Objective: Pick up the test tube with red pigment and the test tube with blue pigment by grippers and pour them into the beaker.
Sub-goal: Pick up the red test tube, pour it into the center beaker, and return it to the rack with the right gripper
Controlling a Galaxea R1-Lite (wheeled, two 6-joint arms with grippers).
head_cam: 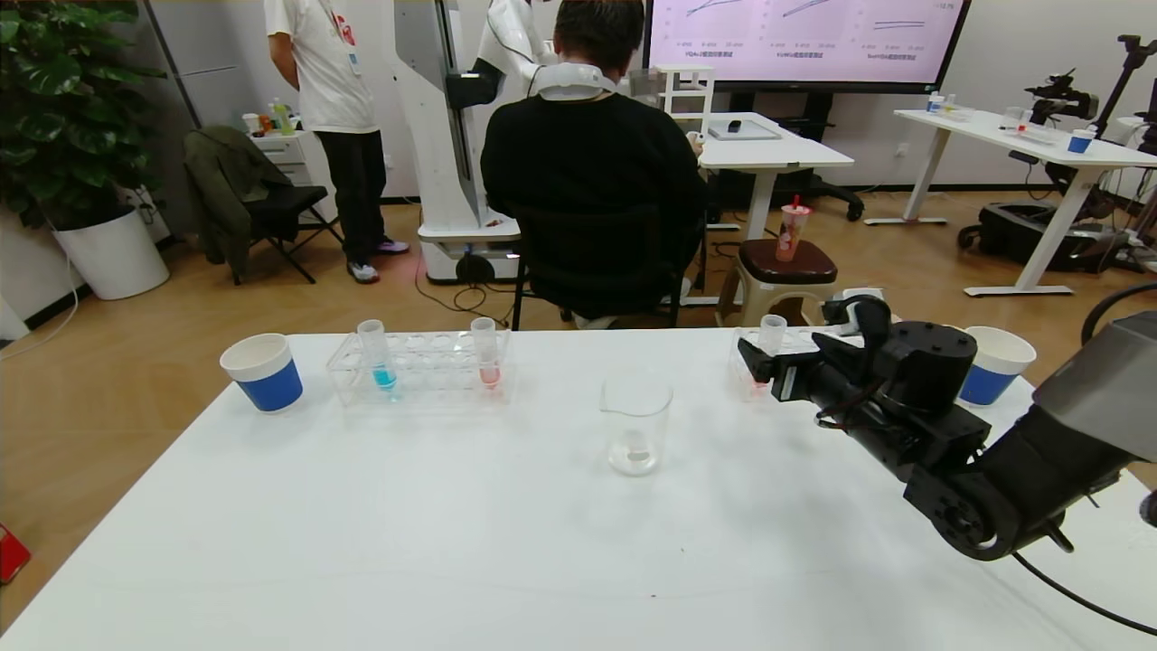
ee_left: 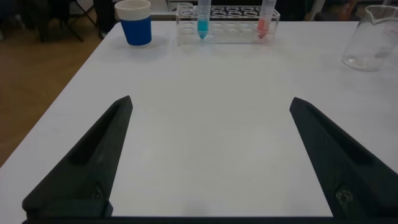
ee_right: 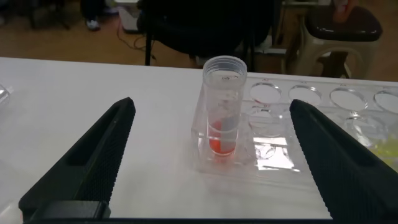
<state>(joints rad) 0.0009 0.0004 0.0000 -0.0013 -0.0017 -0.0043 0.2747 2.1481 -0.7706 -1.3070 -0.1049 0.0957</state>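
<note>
The test tube with red pigment (ee_right: 222, 106) stands upright in the end hole of a clear rack (ee_right: 292, 146) at the right; it also shows in the head view (head_cam: 771, 334). My right gripper (ee_right: 210, 104) is open and empty, its fingers wide apart just short of this tube, and it shows in the head view (head_cam: 764, 362). The test tube with blue pigment (head_cam: 380, 357) stands in a second clear rack (head_cam: 420, 366) at the left, with a pinkish-red tube (head_cam: 486, 355). The empty beaker (head_cam: 635, 425) stands mid-table. My left gripper (ee_left: 210, 101) is open and empty, low over bare table, far from the blue tube (ee_left: 203, 17).
A blue-and-white paper cup (head_cam: 264, 371) stands left of the left rack, another (head_cam: 994, 363) behind my right arm. Yellow-green liquid (ee_right: 385, 149) shows farther along the right rack. A seated person (head_cam: 592, 172) is beyond the table's far edge.
</note>
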